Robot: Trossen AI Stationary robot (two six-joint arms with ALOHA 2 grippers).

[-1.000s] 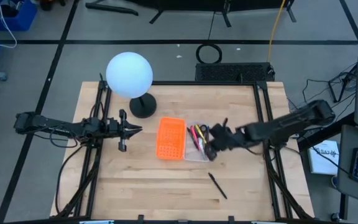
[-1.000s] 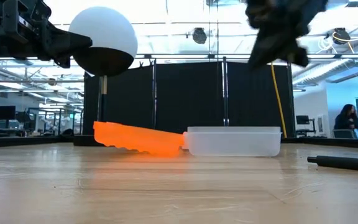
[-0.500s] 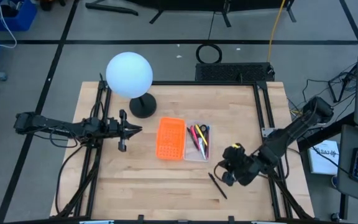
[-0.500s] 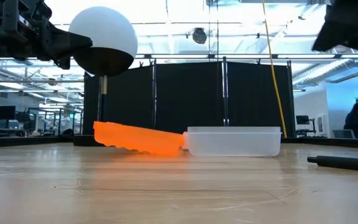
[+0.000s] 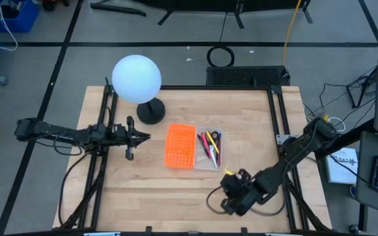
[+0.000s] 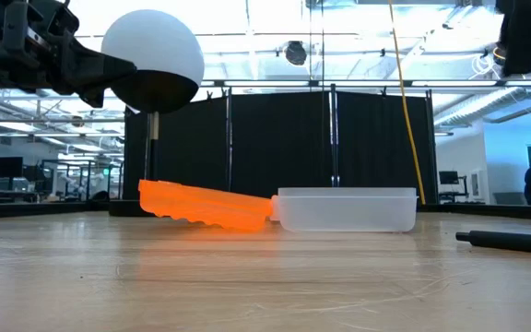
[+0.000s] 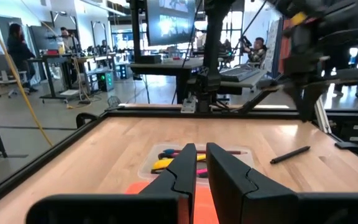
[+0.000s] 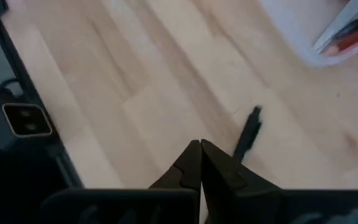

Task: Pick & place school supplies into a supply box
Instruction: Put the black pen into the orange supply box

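Observation:
The clear supply box (image 5: pixel 209 150) sits mid-table with pink-red, yellow and dark pens lying in it; its corner also shows in the right wrist view (image 8: pixel 328 43). One black pen (image 8: pixel 248 134) lies flat on the wood toward the near edge, also seen in the low view (image 6: pixel 510 242). My right gripper (image 5: pixel 228 195) (image 8: pixel 200 152) hovers shut above the table just short of that pen and covers it in the high view. My left gripper (image 5: pixel 144 136) (image 7: pixel 200 158) waits slightly open in the air, left of the orange tray.
An orange perforated tray (image 5: pixel 180 145) lies against the box's left side, tilted in the low view (image 6: pixel 206 205). A white globe lamp (image 5: pixel 136 78) stands on its dark base at the far left. Bare wood stretches along the near edge (image 5: pixel 156 203).
My right gripper has swung from above the clear box toward the table's near edge and now hangs over the loose black pen. The pens, the box and the tray have stayed where they were.

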